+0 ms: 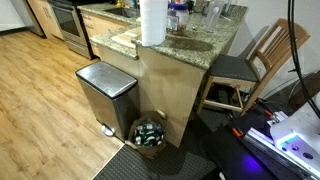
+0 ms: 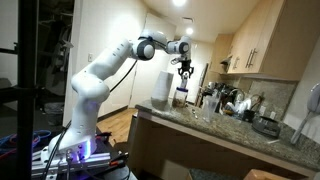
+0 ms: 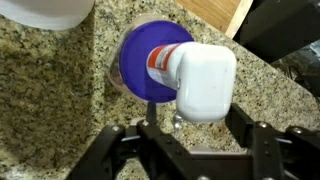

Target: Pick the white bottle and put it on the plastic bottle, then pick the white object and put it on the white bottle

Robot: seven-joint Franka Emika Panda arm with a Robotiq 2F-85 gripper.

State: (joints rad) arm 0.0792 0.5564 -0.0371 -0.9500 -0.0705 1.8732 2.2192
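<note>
In the wrist view the white bottle (image 3: 205,80) stands on the blue cap of the plastic bottle (image 3: 140,62), seen from above, with a red band on its label. My gripper (image 3: 198,118) is open around it. The left finger (image 3: 150,128) stands clear of the bottle's side and the right finger (image 3: 245,120) is close to its edge. A tiny pale glinting piece (image 3: 176,119) lies on the granite by the bottle; I cannot tell whether it is the white object. In an exterior view the gripper (image 2: 183,70) hangs over the stacked bottles (image 2: 181,95) on the counter.
A big white paper towel roll (image 3: 45,10) (image 1: 152,22) stands close by on the granite counter (image 3: 60,90). A wooden board (image 3: 215,12) lies beyond the bottles. Cups and kitchenware (image 2: 228,100) crowd the counter's far end. Below are a steel bin (image 1: 107,95), a basket (image 1: 150,133) and a chair (image 1: 250,65).
</note>
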